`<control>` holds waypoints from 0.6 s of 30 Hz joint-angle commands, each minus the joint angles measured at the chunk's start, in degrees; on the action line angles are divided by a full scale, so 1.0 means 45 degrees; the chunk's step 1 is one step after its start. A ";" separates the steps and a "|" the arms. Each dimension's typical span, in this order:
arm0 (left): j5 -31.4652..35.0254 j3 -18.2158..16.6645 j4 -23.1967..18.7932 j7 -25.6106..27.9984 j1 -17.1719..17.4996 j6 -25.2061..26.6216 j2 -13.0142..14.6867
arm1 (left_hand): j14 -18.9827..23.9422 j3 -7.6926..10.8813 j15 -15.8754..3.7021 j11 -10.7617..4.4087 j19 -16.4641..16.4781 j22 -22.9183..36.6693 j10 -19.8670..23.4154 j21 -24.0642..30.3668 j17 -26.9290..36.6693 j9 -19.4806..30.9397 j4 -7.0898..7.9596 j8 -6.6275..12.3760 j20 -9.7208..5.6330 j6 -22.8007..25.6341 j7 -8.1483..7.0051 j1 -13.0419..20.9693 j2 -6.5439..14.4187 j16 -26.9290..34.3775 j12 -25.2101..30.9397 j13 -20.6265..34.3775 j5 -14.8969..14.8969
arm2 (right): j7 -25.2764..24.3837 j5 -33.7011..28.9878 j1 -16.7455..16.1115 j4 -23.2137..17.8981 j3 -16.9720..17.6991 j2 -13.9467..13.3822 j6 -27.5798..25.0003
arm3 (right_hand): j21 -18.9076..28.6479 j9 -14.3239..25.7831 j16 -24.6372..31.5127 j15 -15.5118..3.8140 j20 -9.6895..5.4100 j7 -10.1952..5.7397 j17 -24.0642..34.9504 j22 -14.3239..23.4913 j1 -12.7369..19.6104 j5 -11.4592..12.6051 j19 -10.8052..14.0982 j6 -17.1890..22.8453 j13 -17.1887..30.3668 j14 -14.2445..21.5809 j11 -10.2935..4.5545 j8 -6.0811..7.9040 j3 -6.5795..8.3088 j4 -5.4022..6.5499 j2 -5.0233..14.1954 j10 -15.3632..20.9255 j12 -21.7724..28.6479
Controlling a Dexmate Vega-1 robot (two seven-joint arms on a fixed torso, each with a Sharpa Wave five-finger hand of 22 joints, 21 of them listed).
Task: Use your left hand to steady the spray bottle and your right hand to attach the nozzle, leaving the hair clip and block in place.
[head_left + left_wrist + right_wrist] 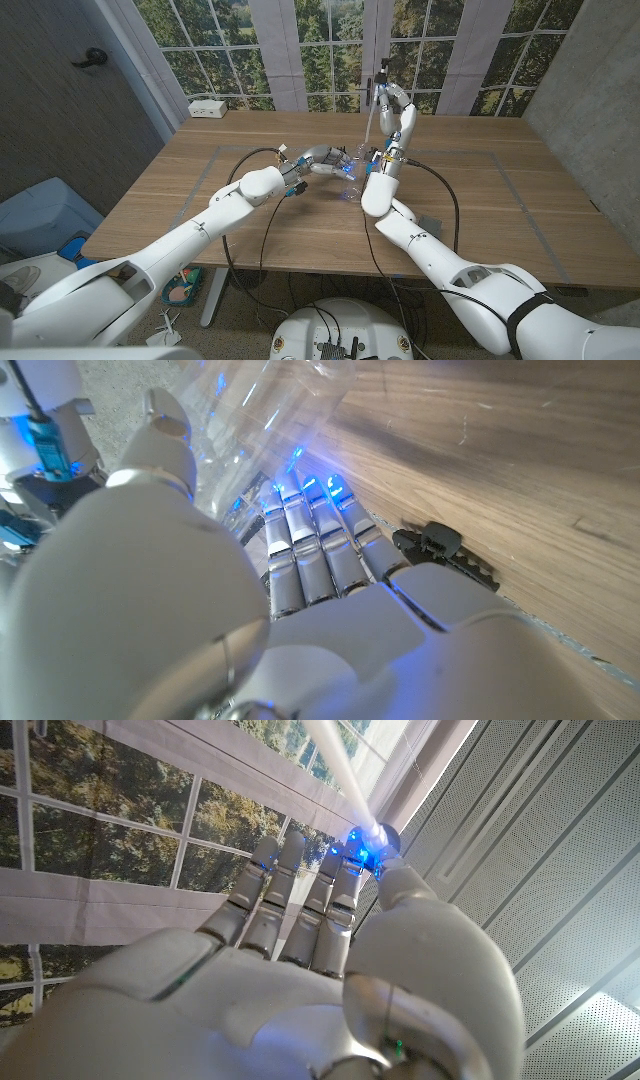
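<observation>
Clear plastic spray bottle (345, 170) is gripped on the wooden surface (480, 215) by the left hand (322, 160). The nozzle (383, 78), with its long dip tube, is held high by the right hand (395, 112). Lowering into the bottle's neck likely comes next.

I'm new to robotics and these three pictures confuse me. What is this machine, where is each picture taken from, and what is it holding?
It is a two-armed robot at a wooden table. The wide picture comes from a camera on its head; the other two come from cameras on its wrists.

The left hand grips a clear spray bottle upright, with a black hair clip beside it. The right hand, raised above the table, pinches the nozzle, whose thin tube hangs down.
</observation>
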 commanded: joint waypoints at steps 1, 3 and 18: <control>-0.0089 -0.0145 -0.0352 0.0167 0.0202 0.0045 0.0092 | 0.0003 0.0088 -0.1987 -0.1894 -0.0019 0.0033 0.2508 0.0073 0.0016 0.0365 0.0010 0.0066 -0.0195 0.2582 -0.1008 0.2945 0.3049 -0.0041 0.0081 0.0432 0.0095 | -0.0033 -0.0363 -0.0160 0.0247 0.0456 0.0149 0.0058 | 0.0086 0.0062 -0.0021 -0.2015 -0.0070 -0.0211 0.0035 -0.0002 0.0164 -0.0004 0.0016 0.0303 0.0071 0.0127 0.0025 0.0016 -0.0064 -0.0004 -0.0043 0.0177 0.0023; -0.0079 -0.0170 -0.0427 0.0226 0.0238 0.0084 0.0113 | 0.0007 0.0086 -0.2000 -0.1901 -0.0020 0.0032 0.2522 0.0078 0.0017 0.0366 0.0007 0.0060 -0.0197 0.2580 -0.1009 0.2950 0.3045 -0.0039 0.0084 0.0433 0.0095 | -0.0033 -0.0256 -0.0202 0.0181 0.0384 0.0087 0.0065 | 0.0095 0.0061 -0.0022 -0.2022 -0.0066 -0.0218 0.0043 -0.0003 0.0176 -0.0007 0.0018 0.0313 0.0077 0.0138 0.0018 0.0017 -0.0070 -0.0008 -0.0048 0.0146 0.0010; -0.0107 -0.0179 -0.0692 0.0238 0.0345 0.0397 0.0235 | 0.0015 0.0090 -0.1982 -0.1880 -0.0035 0.0030 0.2530 0.0112 0.0010 0.0372 0.0011 0.0025 -0.0207 0.2587 -0.0998 0.2950 0.3050 -0.0049 0.0070 0.0440 0.0100 | -0.0033 -0.0223 -0.0366 -0.0137 0.0317 0.0019 0.0081 | 0.0136 0.0056 -0.0068 -0.2012 -0.0084 -0.0223 0.0071 -0.0005 0.0196 -0.0007 -0.0014 0.0321 0.0097 0.0150 0.0008 -0.0001 -0.0106 0.0011 -0.0047 0.0129 -0.0013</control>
